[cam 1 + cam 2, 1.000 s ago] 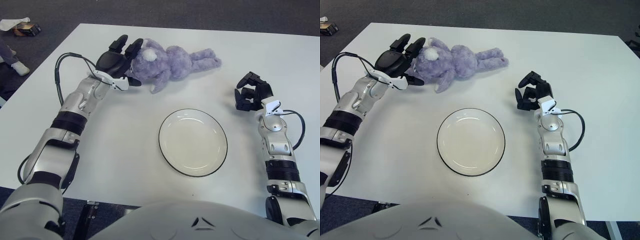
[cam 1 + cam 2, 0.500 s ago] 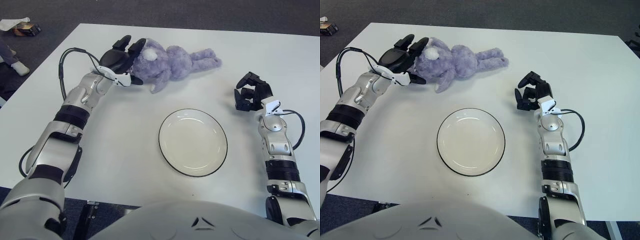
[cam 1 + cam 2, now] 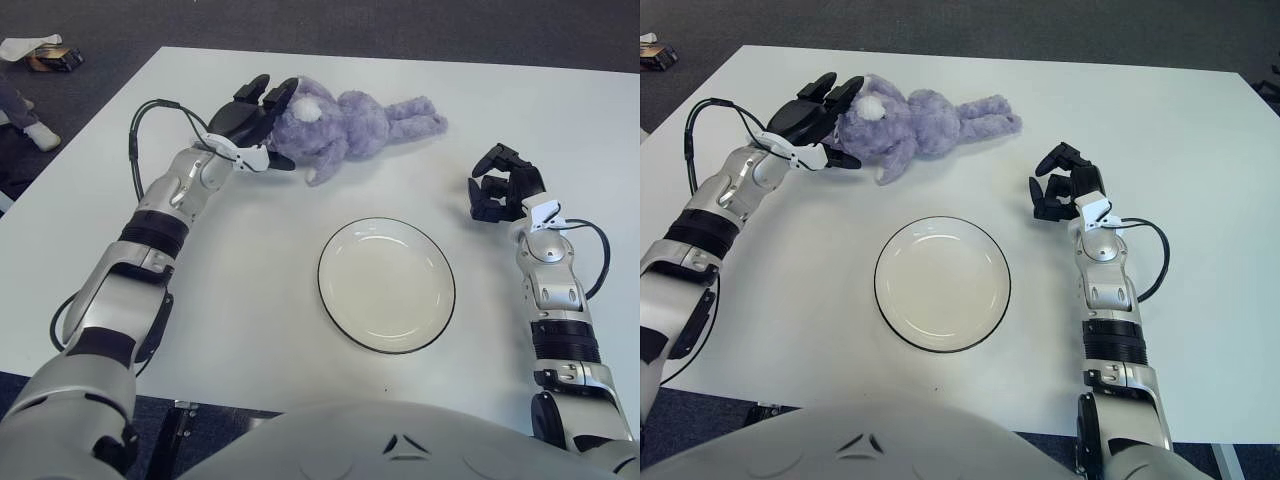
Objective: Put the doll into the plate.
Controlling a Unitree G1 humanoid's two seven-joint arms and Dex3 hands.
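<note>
Left eye view: the purple plush bunny (image 3: 345, 125) is seen lying on the desk (image 3: 250, 290), well beyond the empty plate (image 3: 386, 284); its head is cupped by the spread left hand (image 3: 250, 125), not yet closed, presumably for a grasp.

Right eye view: the right hand (image 3: 1065, 192) is shown curled, holding nothing, beside the plate's right.

Doll (image 3: 345, 125): lilac plush cloth, fuzzy, matt. Plate (image 3: 386, 284): smooth, glossy, pale, dark rim, looked like glazed ceramic or glass. Table (image 3: 240, 300): smooth white top, matt with faint sheen. Left robot hand (image 3: 245, 122) and right robot hand (image 3: 505, 193): black matt plastic fingers, forearms of silvery satin-finished metal. Floor (image 3: 100, 25): grey rough carpet.
</note>
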